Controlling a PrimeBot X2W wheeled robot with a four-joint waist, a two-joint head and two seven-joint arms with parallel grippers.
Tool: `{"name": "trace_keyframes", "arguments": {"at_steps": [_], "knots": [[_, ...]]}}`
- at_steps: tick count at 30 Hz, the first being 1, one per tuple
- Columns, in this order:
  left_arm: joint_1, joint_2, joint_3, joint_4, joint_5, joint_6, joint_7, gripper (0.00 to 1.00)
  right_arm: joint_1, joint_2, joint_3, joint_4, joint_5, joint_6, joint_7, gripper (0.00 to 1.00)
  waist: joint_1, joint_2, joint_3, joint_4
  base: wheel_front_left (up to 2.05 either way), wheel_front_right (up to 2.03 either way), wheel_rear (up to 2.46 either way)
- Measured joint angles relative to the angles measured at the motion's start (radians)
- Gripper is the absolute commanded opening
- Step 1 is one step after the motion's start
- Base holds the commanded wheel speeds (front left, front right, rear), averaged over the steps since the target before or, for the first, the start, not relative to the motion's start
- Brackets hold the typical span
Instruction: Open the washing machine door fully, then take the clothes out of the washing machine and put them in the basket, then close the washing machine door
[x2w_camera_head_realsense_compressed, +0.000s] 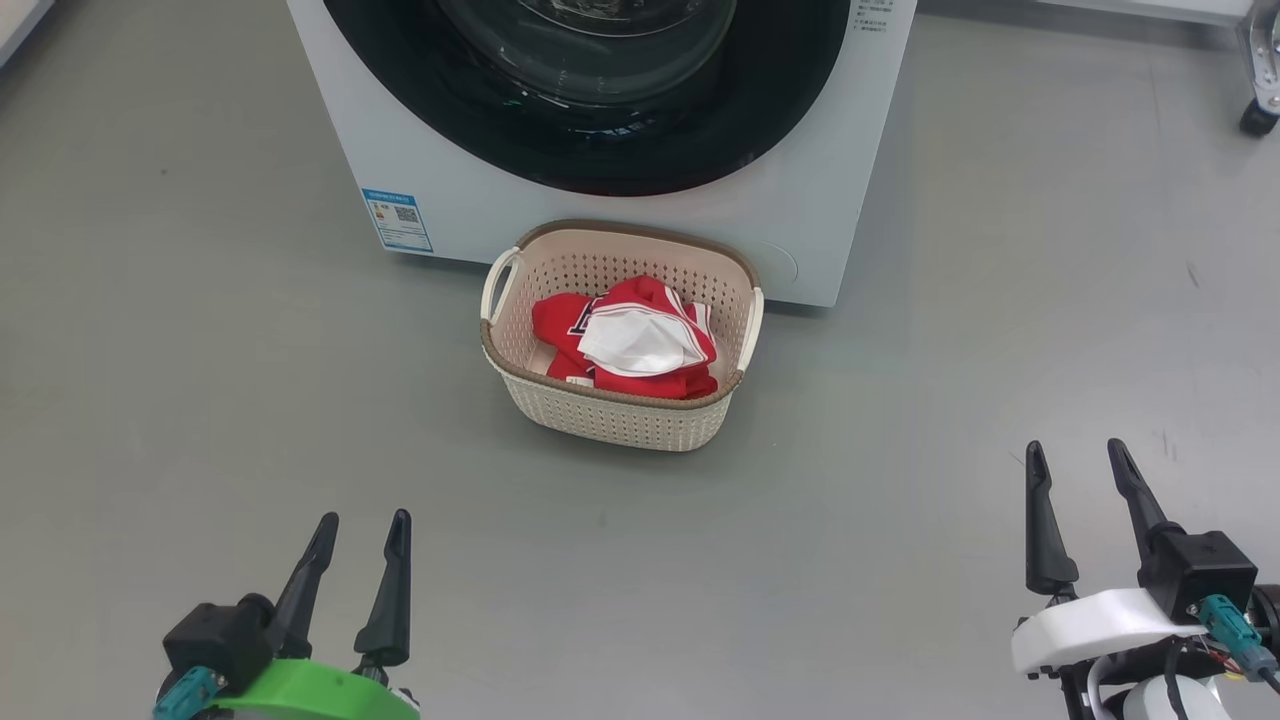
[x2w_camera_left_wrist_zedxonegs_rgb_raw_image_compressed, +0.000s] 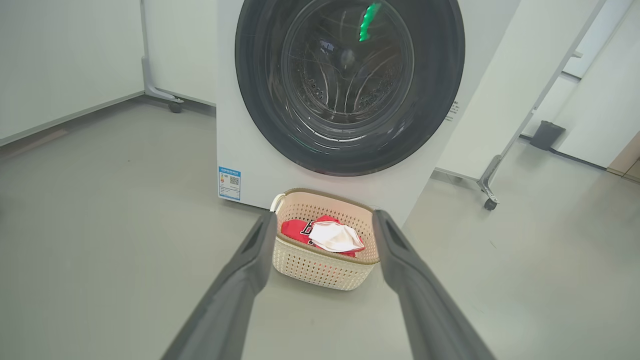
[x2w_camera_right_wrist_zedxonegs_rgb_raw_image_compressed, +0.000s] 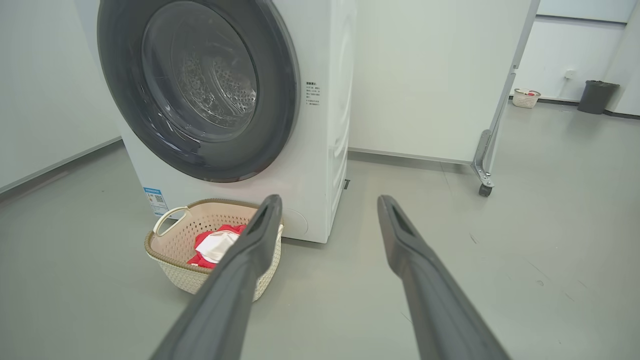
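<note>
Evidently the job is reaching its end: the washing machine door (x2w_camera_head_realsense_compressed: 600, 165) is sitting flush against the front of the washing machine (x2w_camera_head_realsense_compressed: 810, 200), its black rim and glass bowl facing the robot, though I cannot tell whether the latch is catching. The left jaws are hanging open and empty at the near left, low over the floor (x2w_camera_head_realsense_compressed: 200, 400). The right jaws are hanging open and empty at the near right, and both are well apart from everything. The basket (x2w_camera_head_realsense_compressed: 612, 425) is standing on the floor just in front of the washer, below the door and right of the blue label sticker (x2w_camera_head_realsense_compressed: 398, 220). It is holding the clothes (x2w_camera_head_realsense_compressed: 640, 342): red garments bunched in the middle, 1 showing white trim, with 1 white piece lying on top. No fabric is showing through the glass in the drum (x2w_camera_left_wrist_zedxonegs_rgb_raw_image_compressed: 350, 75), as far as reflections allow. To be finishing well, I judge the robot is needing only to confirm the door is seating evenly all round, pressing the rim if not, while keeping both arms clear of the basket.
</note>
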Motion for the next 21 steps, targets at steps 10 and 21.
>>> {"name": "trace_keyframes", "arguments": {"at_steps": [10, 21], "knots": [[0.0, 0.012, -0.061, -0.024, -0.001, 0.0, 0.0, 1.0, 0.031, 0.01, -0.015, -0.03, -0.009, -0.007, 0.0, 1.0, 0.0, 0.0, -0.003, 0.003, 0.0, 0.0, 0.0], [0.0, 0.016, -0.059, -0.056, -0.002, 0.0, 0.0, 1.0, 0.044, 0.017, -0.037, -0.051, -0.01, -0.008, 0.0, 1.0, 0.0, 0.0, 0.0, 0.006, 0.0, 0.0, 0.0]]}}
